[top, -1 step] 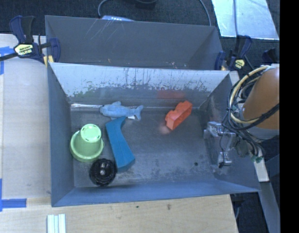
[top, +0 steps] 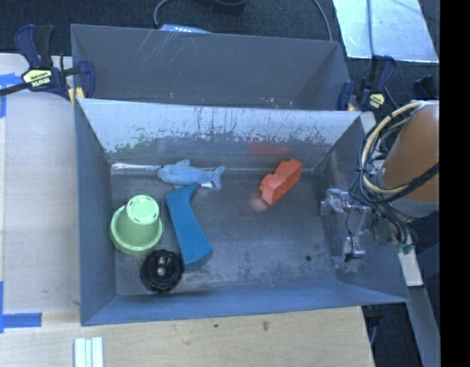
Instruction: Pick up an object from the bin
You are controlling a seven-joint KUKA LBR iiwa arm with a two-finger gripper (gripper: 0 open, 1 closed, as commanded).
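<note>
My gripper (top: 349, 252) hangs at the bin's right side, low against the right wall, with nothing between its fingers that I can make out. Nearest to it, up and to the left, lies an orange block-shaped toy (top: 280, 180) near the back of the floor. Farther left, a light blue toy shark (top: 190, 174) lies along the back edge of the floor. A darker blue wedge-shaped piece (top: 187, 225) lies below the shark.
A green cup (top: 137, 222) lies tipped at the left of the floor, with a black round thing (top: 161, 271) in the front left corner. The arm with its orange cover and cables stands over the right rim.
</note>
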